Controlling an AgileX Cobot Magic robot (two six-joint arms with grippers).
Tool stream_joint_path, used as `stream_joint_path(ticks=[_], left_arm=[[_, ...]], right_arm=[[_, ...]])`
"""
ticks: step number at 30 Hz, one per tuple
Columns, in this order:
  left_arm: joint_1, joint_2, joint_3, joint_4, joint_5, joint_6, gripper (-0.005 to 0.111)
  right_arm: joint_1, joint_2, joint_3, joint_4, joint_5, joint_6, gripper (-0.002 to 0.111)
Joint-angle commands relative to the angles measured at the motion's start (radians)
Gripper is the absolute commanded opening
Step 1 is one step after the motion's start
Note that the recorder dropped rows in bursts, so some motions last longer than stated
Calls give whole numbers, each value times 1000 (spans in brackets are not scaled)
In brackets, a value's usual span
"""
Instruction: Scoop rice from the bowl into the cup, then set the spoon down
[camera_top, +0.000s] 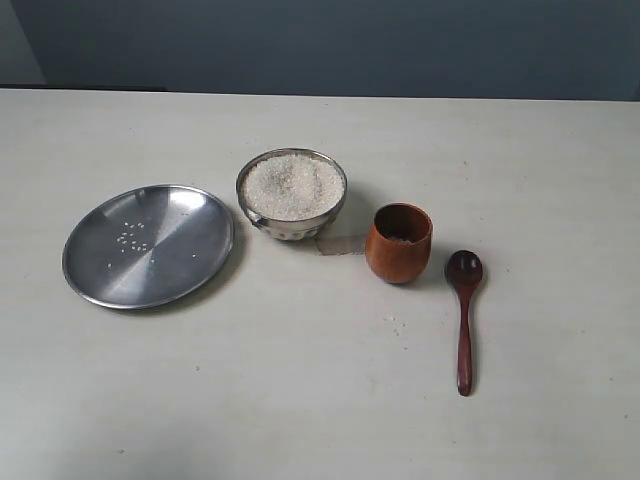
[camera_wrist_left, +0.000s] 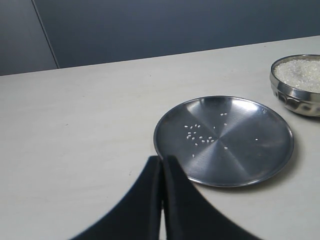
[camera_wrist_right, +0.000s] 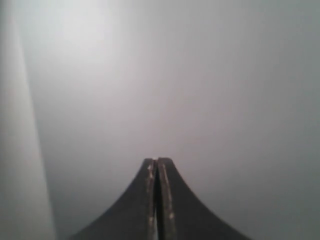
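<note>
1. Spoon (camera_top: 464, 320) lies flat on the table (camera_top: 300, 400), just right of the cup (camera_top: 398, 243), not touching it.
2. I see rice (camera_top: 292, 185) heaped in the bowl (camera_top: 290, 228), with stray grains on the plate (camera_top: 180, 262).
3. Left gripper (camera_wrist_left: 162, 159): pressed together, empty, near the plate.
4. Right gripper (camera_wrist_right: 157, 161): pressed together, empty.

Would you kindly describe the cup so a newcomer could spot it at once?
Find the steel bowl heaped with rice on the table. Just right of it in the exterior view stands the cup, the spoon lying beyond. Unlike the steel bowl and plate, it is rounded reddish-brown wood.
</note>
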Motion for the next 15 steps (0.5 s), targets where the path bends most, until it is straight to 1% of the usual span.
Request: stream_joint_path(ticks=[1, 7, 12, 15], left_arm=[[1, -4, 3, 5, -2, -1, 0], [1, -4, 3, 5, -2, -1, 0], [1, -4, 3, 5, -2, -1, 0], [1, -4, 3, 5, -2, -1, 0]], right_arm=[[5, 2, -6, 107, -169, 50, 0], [5, 2, -6, 206, -278, 50, 0], [5, 2, -6, 195, -276, 48, 0], [5, 2, -6, 143, -265, 48, 0]])
